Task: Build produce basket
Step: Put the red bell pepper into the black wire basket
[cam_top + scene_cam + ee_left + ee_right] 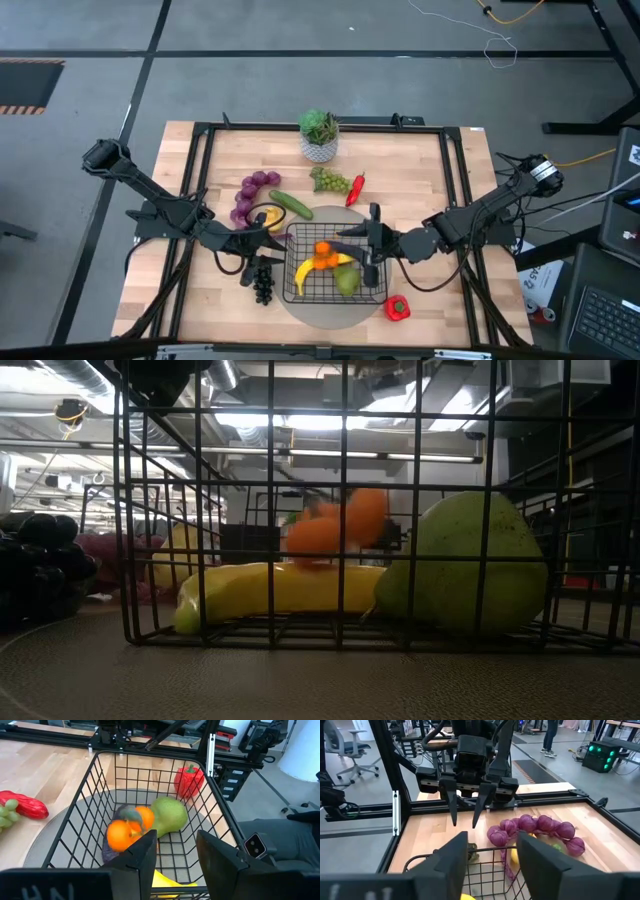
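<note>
Low view, nearest first: the basket's [270, 510] front wire wall fills the frame, with the banana [280, 592] lying along its floor, the pear [462, 565] at one end touching it, and the orange [330, 530] above them, blurred. From above, the basket [298, 292] sits on a round grey mat [325, 315] near the table's front edge. The red pepper [397, 308] lies just outside one corner, the black grapes [262, 283] just outside the opposite side. The right gripper [368, 262], fingers spread, hangs over the basket's rim; the left gripper [262, 243], also spread and empty, is at the opposite rim. Farther back lie the cucumber [291, 205], purple grapes [250, 195], green grapes [331, 181] and a potted plant [319, 135] at the far edge.
</note>
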